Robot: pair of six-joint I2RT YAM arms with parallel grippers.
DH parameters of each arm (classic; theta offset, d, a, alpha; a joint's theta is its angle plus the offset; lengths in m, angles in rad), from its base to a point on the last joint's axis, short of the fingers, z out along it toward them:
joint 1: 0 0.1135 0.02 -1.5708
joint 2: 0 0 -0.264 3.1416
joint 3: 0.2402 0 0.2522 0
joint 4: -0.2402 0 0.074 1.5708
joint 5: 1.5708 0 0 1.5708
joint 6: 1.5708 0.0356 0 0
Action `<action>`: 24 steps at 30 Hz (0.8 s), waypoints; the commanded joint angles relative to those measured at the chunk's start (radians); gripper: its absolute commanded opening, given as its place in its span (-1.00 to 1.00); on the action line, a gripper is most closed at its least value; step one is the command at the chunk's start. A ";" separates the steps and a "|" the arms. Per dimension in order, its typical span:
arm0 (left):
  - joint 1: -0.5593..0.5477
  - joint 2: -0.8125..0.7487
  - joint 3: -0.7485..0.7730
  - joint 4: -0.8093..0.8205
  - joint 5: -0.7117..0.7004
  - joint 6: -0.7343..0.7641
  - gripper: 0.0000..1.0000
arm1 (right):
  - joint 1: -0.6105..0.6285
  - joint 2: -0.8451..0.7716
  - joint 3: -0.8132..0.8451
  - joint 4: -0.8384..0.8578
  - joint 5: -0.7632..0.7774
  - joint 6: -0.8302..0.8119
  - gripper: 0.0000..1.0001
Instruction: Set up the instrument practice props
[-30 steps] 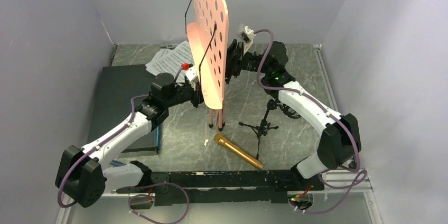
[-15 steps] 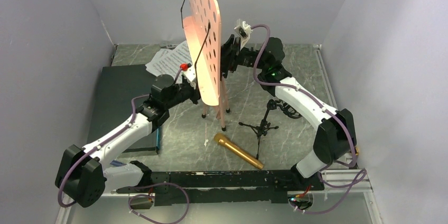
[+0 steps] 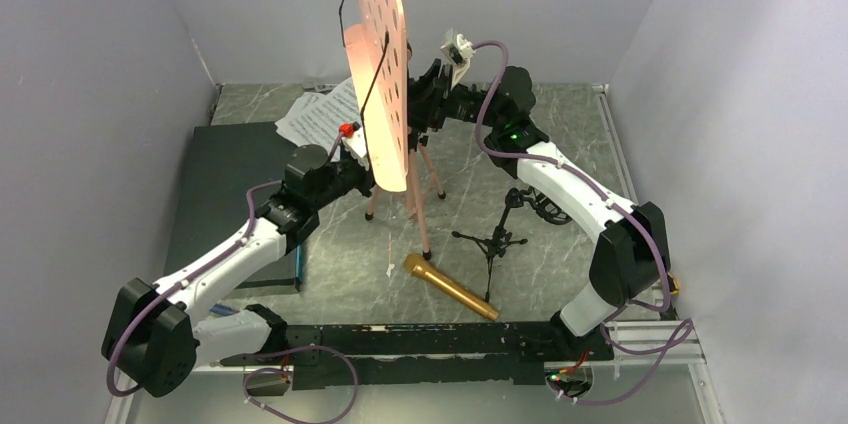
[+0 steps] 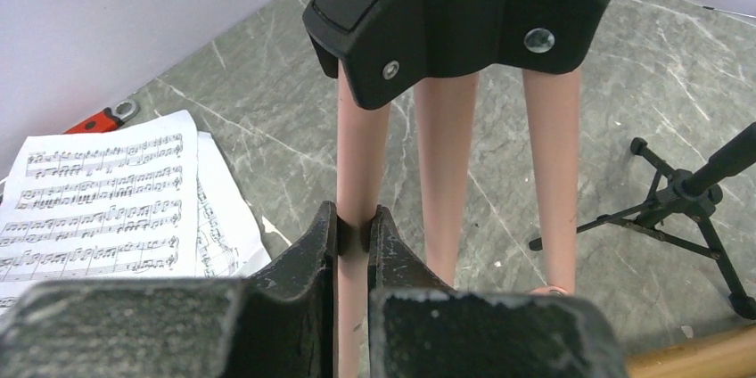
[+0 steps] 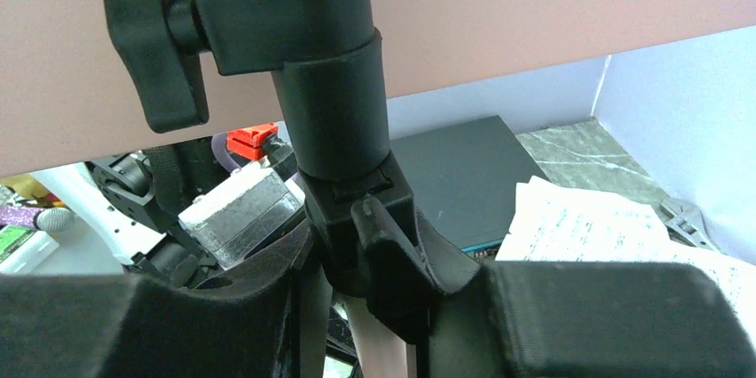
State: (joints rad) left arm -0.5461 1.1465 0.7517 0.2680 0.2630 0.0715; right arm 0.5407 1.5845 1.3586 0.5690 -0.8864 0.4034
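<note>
A pink music stand (image 3: 385,64) is held upright at the middle of the table (image 3: 345,249), one leg (image 4: 361,164) pinched between the nearly closed fingers of the left gripper (image 4: 354,237) and its black collar (image 5: 332,110) clasped by the right gripper (image 5: 346,249), likely so the legs can be spread.

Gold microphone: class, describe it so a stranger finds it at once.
Start at the tall pink music stand. In front of its legs, towards the near edge, lies the gold microphone. Unlike the upright black mic stand beside it, it lies flat.
</note>
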 commanded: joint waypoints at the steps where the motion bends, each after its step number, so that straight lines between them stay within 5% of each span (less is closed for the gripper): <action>1: 0.018 -0.012 -0.025 -0.063 -0.143 -0.003 -0.95 | -0.002 -0.096 0.154 0.313 0.052 0.033 -1.00; 24: 0.018 0.037 -0.046 -0.003 -0.257 -0.065 -0.95 | -0.004 -0.034 0.303 0.265 0.051 -0.008 -1.00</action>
State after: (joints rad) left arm -0.5495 1.1511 0.7387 0.3241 0.1528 0.0807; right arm 0.5438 1.6501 1.4910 0.5137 -0.8707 0.3992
